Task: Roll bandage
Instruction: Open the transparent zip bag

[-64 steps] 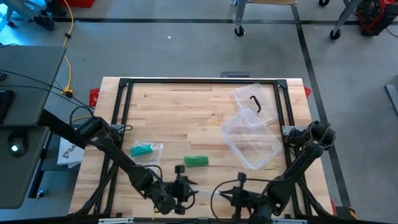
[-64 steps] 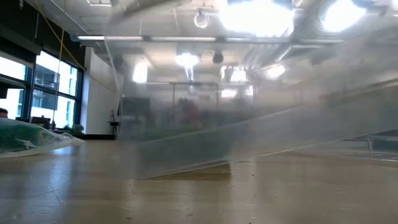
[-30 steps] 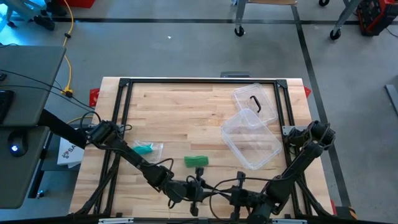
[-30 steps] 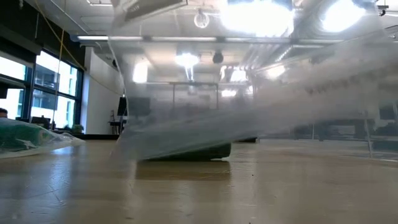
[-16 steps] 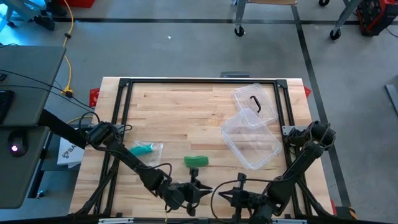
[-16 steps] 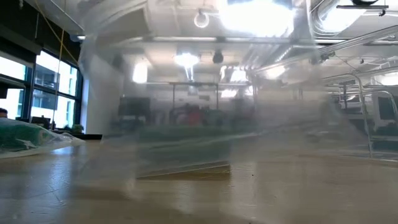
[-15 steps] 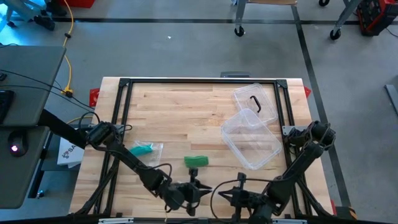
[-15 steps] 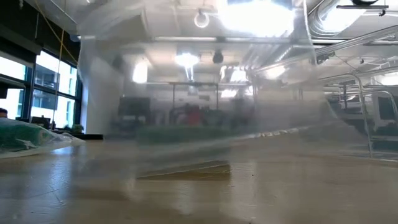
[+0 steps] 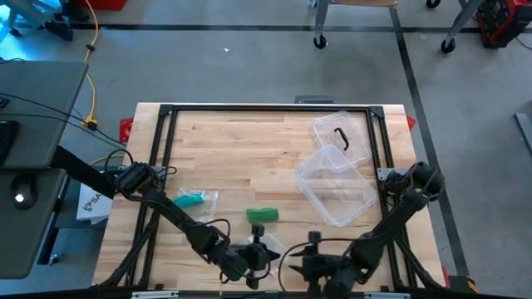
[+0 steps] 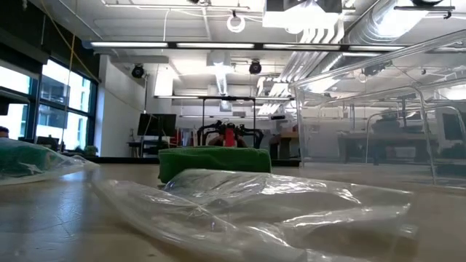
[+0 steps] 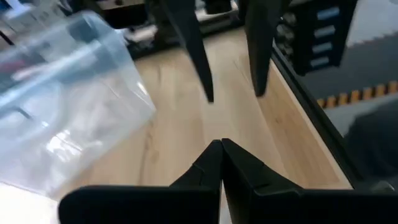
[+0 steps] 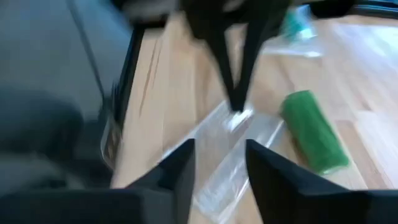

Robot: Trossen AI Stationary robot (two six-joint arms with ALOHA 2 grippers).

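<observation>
A green bandage roll [image 9: 262, 215] lies on the wooden table near the front; it also shows in the low view [image 10: 215, 163] and the right wrist view [image 12: 314, 132]. A clear plastic wrapper [image 10: 255, 211] lies crumpled on the table in front of it. My left gripper [image 9: 268, 253] is shut, with its tips well above the wrapper [image 12: 231, 134]. My right gripper [image 12: 219, 163] is open and empty, just right of the left one and facing it [image 9: 293, 264]. My left gripper holds nothing between its two shut fingertips [image 12: 236, 99]. The fingers slant down from the table's left. The wrapper lies slack and crumpled on the table; one layer or several, I cannot tell.
A second green bandage in a clear bag [image 9: 194, 199] lies at the front left. A clear plastic container [image 9: 336, 186] and its lid [image 9: 341, 136] with a black handle stand at the right. A black frame [image 9: 270, 109] runs round the table.
The clear wrapper hung in front of the low camera as a blurred sheet; it has come down and now lies crumpled on the table in front of the green roll. My left gripper has moved a little toward the table's right, closer to my right gripper.
</observation>
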